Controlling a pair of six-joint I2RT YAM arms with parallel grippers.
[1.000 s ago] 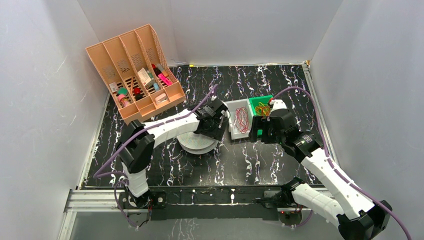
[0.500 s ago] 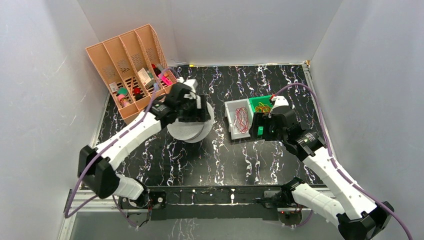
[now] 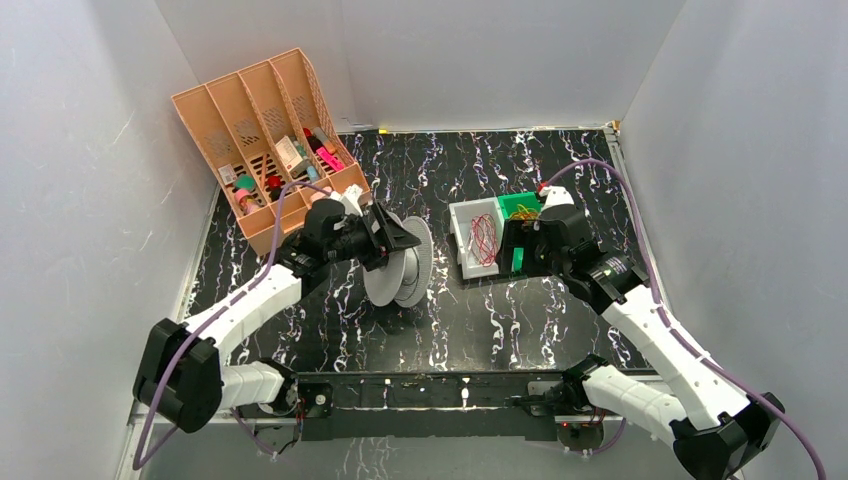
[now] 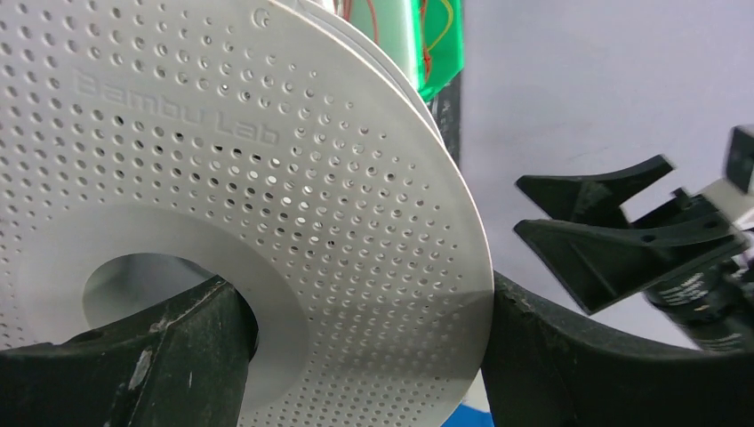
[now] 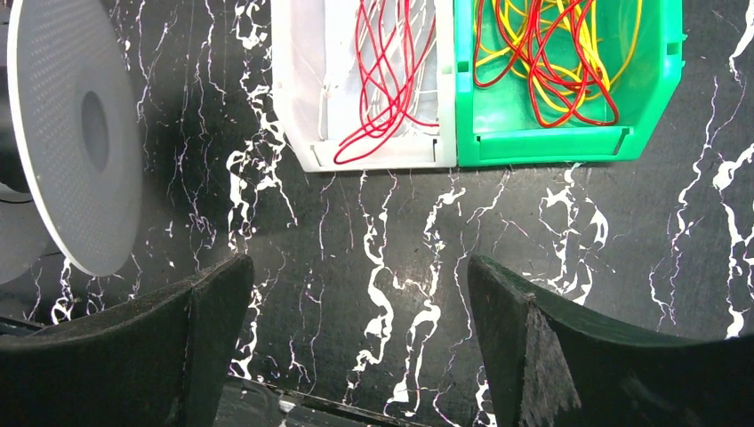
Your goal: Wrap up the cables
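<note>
Holding cables (image 5: 382, 89) — two bins (image 5: 373, 158) (image 5: 551, 147), beside one spool (image 5: 62, 133).

1. I see the rack (image 3: 262, 140) at the table's (image 3: 520, 320) far-left corner.
2. The spool (image 3: 400, 265) is upright near the table's middle, before the rack.
3. Right of it, the left bin (image 5: 307, 147) touches the right bin (image 5: 551, 142); cables (image 5: 387, 71) lie in both.

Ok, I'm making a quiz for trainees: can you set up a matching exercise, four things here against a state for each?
Things: 1 spool; 2 white bin; 3 green bin; 4 right gripper.
States: A red and yellow cables inside; B jaws open, empty; C on edge in the left gripper; D red cables inside, no yellow.
Pairs: 1-C, 2-D, 3-A, 4-B.
</note>
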